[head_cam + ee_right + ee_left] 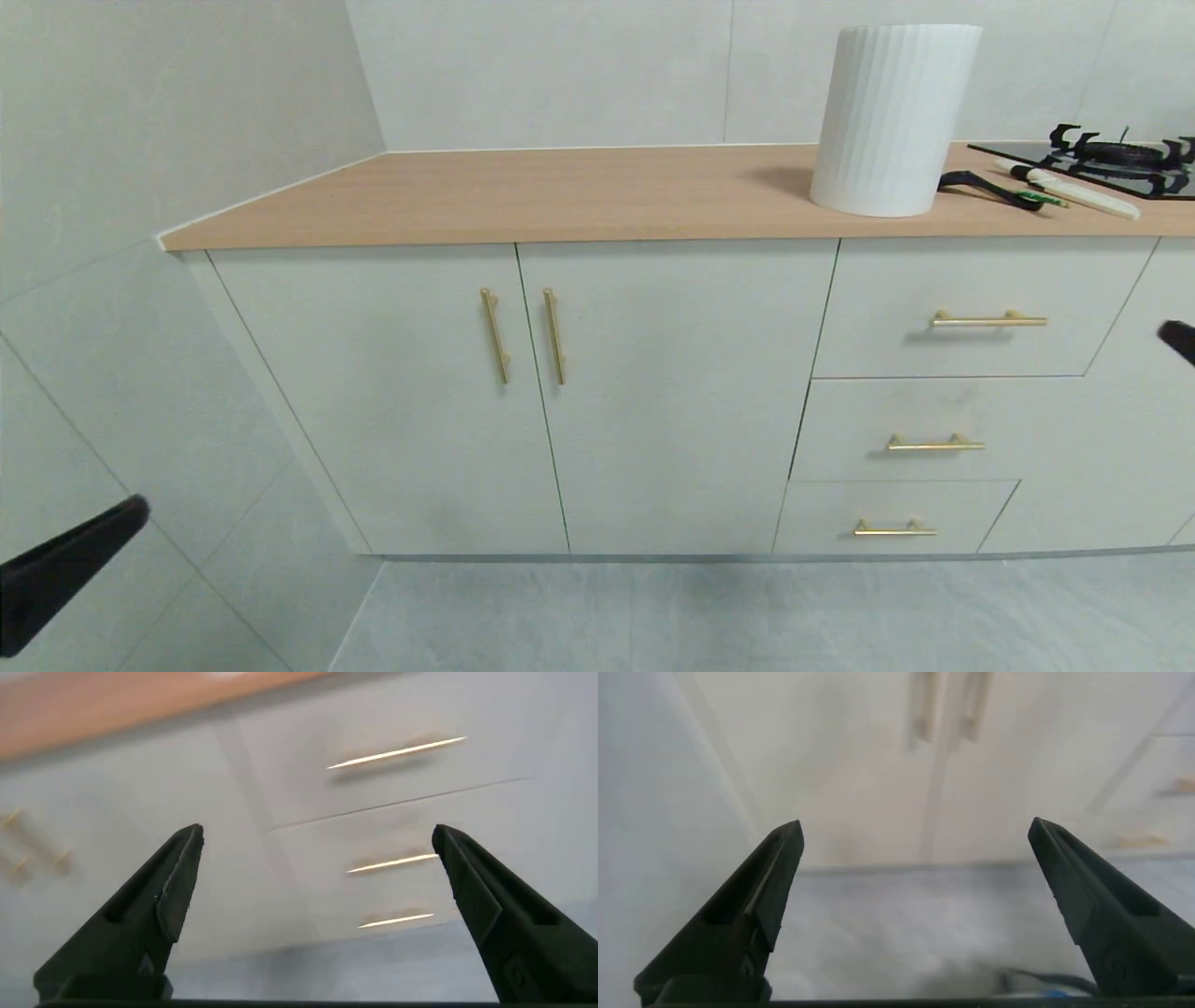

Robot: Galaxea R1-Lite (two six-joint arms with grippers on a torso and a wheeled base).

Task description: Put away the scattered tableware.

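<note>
The countertop (560,191) looks like matt, wood-grained laminate; the cabinet doors (392,401) are smooth, matt pale grey; their handles (494,334) are brushed gold-toned metal; the ribbed container (892,117) is matt white; the hob (1022,152) is glossy black glass.

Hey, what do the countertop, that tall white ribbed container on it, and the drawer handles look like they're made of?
Countertop: wood or wood-look laminate, matte; tan with fine straight grain.
White ribbed container: likely ceramic or plastic, matte; even vertical ribs, soft shading, no glare.
Drawer handles: metal, it seems, in a brass-gold finish; thin bars with bright highlights.
</note>
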